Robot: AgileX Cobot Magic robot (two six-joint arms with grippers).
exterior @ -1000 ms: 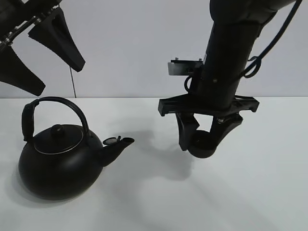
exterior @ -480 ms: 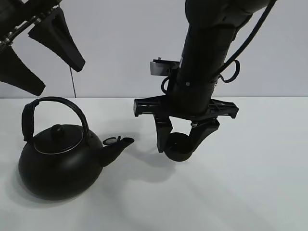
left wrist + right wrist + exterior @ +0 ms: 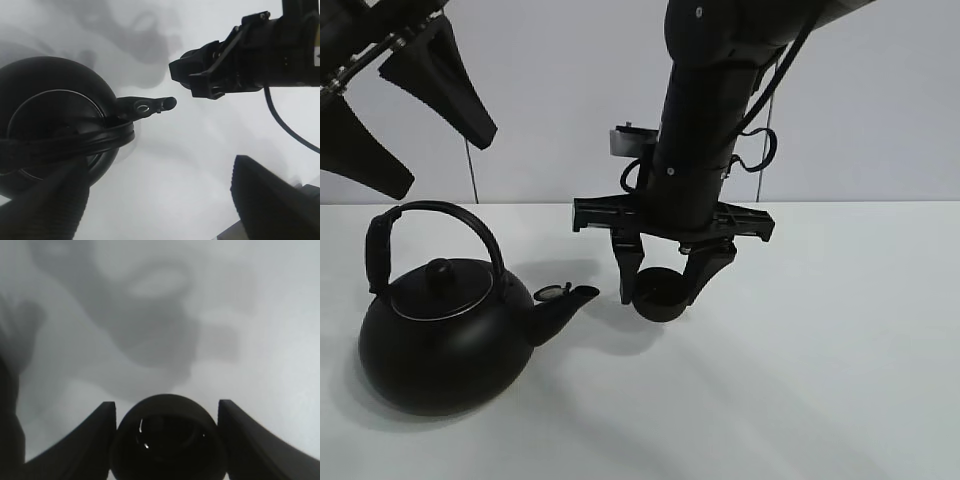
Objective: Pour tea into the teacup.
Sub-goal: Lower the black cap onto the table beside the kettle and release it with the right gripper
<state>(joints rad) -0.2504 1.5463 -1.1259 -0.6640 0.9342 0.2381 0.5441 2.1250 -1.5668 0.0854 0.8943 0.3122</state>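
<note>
At table (image 3: 800,400) front, kettle (image 3: 445,340) sat w/ spout (image 3: 570,297) toward teacup (image 3: 655,308). Teacup hung just beside spout, apparently off surface, pinched in right gripper (image 3: 660,297). Left gripper (image 3: 442,165) high beyond kettle, splayed, empty. Risk: cup knocks spout, or tips if released askew; smooth bowl might slip.

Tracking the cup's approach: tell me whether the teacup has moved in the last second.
Yes: the teacup, in the right gripper, moved left toward the kettle.

Kettle (image 3: 440,340) on table (image 3: 820,390), left; teacup (image 3: 655,306) in right claw (image 3: 661,294) beside spout (image 3: 568,306).
</note>
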